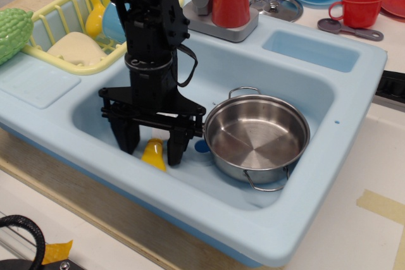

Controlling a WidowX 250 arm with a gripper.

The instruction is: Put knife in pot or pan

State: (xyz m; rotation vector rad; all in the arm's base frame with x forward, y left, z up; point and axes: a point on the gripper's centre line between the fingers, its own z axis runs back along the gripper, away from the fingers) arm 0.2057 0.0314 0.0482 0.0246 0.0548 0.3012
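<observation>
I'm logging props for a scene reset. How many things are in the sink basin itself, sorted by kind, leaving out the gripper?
Knife, its yellow handle and part of its white blade showing between the open gripper's fingers: 1
Steel pan: 1
Total: 2

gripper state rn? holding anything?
Gripper: open, holding nothing; its fingers straddle the knife's yellow handle on the sink floor.
</observation>
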